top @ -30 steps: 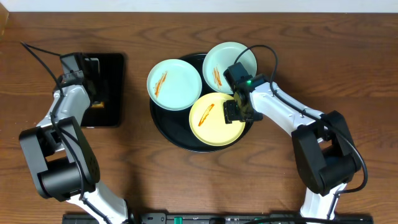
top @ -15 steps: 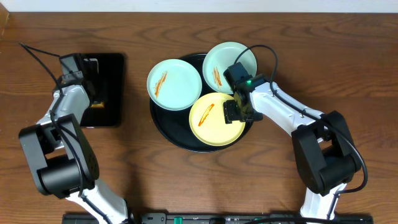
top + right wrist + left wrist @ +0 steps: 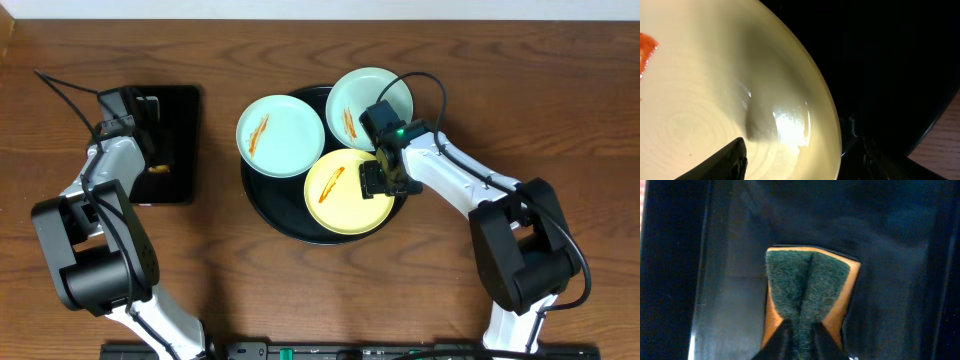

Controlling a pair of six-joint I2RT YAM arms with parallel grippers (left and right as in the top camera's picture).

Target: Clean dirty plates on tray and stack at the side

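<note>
The round black tray (image 3: 262,200) holds three dirty plates: a mint one (image 3: 285,140) at the left, a mint one (image 3: 372,95) at the back right, and a yellow one (image 3: 340,200) in front. Each carries an orange sauce streak. My right gripper (image 3: 375,180) stands open across the yellow plate's (image 3: 705,95) right rim. One finger (image 3: 725,160) is over the plate's inside; the other sits outside, over the round tray (image 3: 890,60). My left gripper (image 3: 801,340) is shut on a green-topped orange sponge (image 3: 807,285), pinching it into a ridge.
The sponge lies in a small rectangular black tray (image 3: 185,110) at the left of the wooden table (image 3: 560,110). That tray's glossy floor (image 3: 890,255) surrounds the sponge. A black cable loops over the right arm near the back mint plate.
My left gripper has closed on the sponge in the rectangular tray. The right gripper and the plates have not moved.
</note>
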